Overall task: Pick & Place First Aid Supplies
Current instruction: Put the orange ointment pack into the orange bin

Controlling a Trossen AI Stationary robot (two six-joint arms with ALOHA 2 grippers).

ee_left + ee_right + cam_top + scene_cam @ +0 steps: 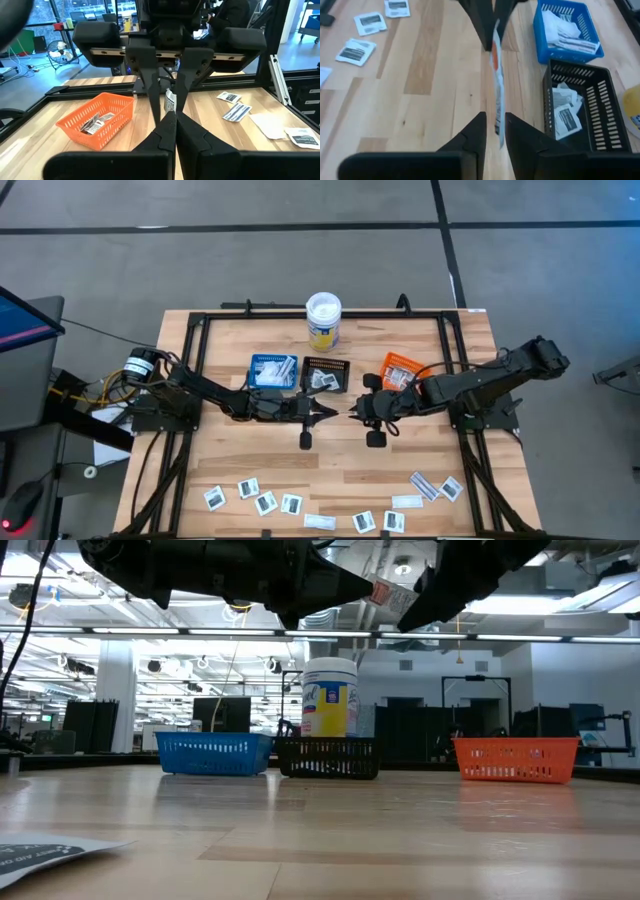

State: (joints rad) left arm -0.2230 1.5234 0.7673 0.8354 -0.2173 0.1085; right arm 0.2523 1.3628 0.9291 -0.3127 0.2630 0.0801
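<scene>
One first aid packet [496,95], white with a red mark, hangs edge-on above the table's middle between my two grippers. My left gripper [170,122] reaches in level from the table's left and is shut on it. My right gripper [496,129] slants down from the right and is open, one finger on either side of the packet's other end with a gap on both sides. The low view shows the packet [393,595] high above the table. More packets [265,502] lie flat along the near edge. My left gripper pinches one end of the packet [170,106] between its two fingertips, coming level from the table's left. The packet stands on edge, reaches out toward my right gripper and is lifted clear of the table.
At the back of the table stand a blue tray [272,370], a black tray [327,374] and an orange tray [400,370], each holding packets. A white-lidded tub [323,320] is behind them. Bare wood lies between the trays and the near row of packets.
</scene>
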